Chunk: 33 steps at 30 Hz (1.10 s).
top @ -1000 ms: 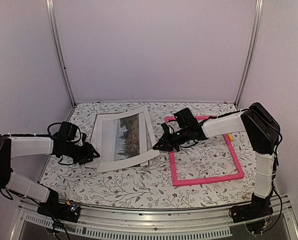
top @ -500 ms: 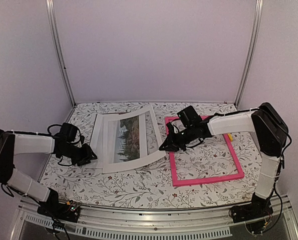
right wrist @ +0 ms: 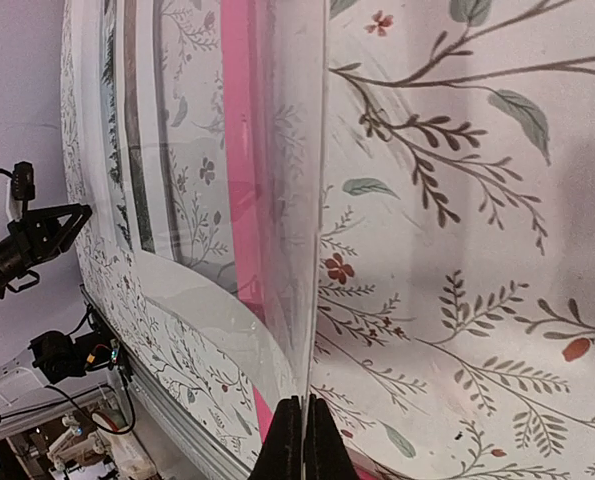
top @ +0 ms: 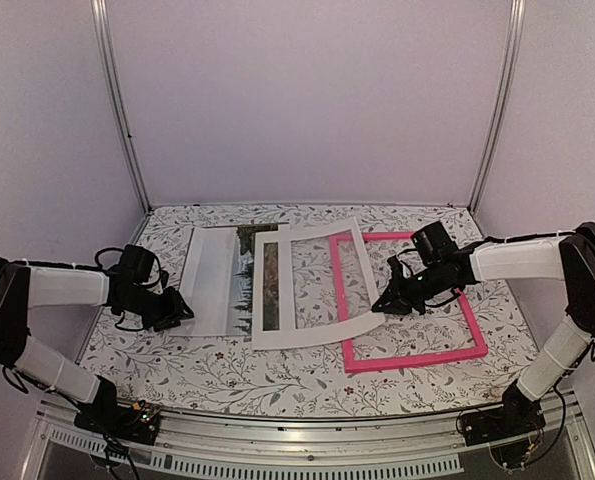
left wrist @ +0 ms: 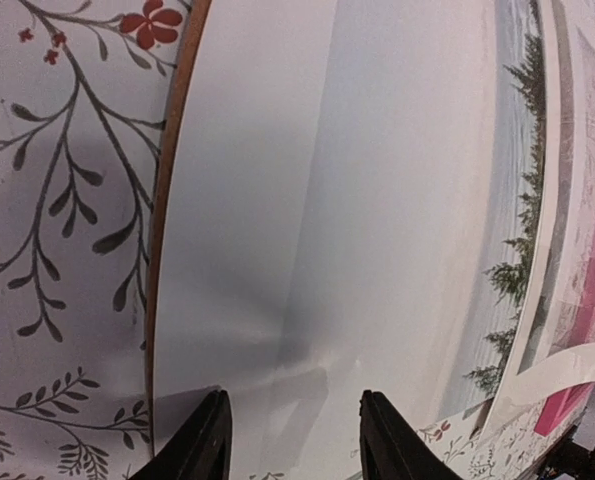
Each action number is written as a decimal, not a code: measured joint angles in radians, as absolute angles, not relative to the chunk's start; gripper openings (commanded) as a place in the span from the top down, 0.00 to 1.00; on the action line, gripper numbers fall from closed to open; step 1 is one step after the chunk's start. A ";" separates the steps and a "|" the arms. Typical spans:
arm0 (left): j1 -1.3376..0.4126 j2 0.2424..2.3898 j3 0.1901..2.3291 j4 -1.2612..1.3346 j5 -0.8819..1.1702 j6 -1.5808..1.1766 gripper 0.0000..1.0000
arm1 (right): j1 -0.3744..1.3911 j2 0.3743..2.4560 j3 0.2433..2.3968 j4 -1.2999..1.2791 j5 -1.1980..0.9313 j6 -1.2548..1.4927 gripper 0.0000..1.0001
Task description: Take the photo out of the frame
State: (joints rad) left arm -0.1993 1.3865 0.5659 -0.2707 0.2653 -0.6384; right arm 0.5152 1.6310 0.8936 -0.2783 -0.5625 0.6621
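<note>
While the right tool (top: pixel 385 303) is pinched tight on the edge of a white mat (top: pixel 277 337) with a see-through middle, the left tool (top: pixel 174 308) sits at the left edge of the photo (top: pixel 217 285). In the left wrist view its two fingers (left wrist: pixel 209 445) are apart, and the photo's white border shows between them. I cannot tell if they press on the paper or just hang above it.

The photo lies flat on the left side of the counter (top: pixel 277 385). It is on top of a brown board (left wrist: pixel 165 220), whose thin edge peeks out beside it. The pink frame (top: pixel 409 360) lies flat on the right, and the photo is not inside it. The mat lies across both. Its left part covers the right part of the photo, and its right part curves up over the left bar of the frame.

So the job looks almost done. What seems left is to get the mat off the photo. To do that well, the right tool should slide the mat slowly to the right and low, so it does not drag the photo along. The left tool should push gently on the white border, not on the picture. The mat is thin and bendy, so a hard tug could crease it or pull it out of the pinch.
</note>
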 measured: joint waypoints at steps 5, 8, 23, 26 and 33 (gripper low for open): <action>-0.198 1.386 0.568 -0.275 0.260 -0.636 0.53 | 0.439 1.544 0.826 -0.342 -0.556 0.610 1.00; -0.198 1.386 0.570 -0.278 0.258 -0.635 0.53 | 0.400 1.513 0.813 -0.384 -0.551 0.567 1.00; -0.196 1.386 0.588 -0.316 0.249 -0.628 0.54 | 0.306 1.493 0.806 -0.508 -0.495 0.421 1.00; -0.196 1.386 0.590 -0.323 0.245 -0.628 0.54 | 0.297 1.490 0.806 -0.524 -0.477 0.407 1.00; -0.195 1.386 0.595 -0.336 0.241 -0.628 0.54 | 0.284 1.452 0.806 -0.553 -0.460 0.398 1.00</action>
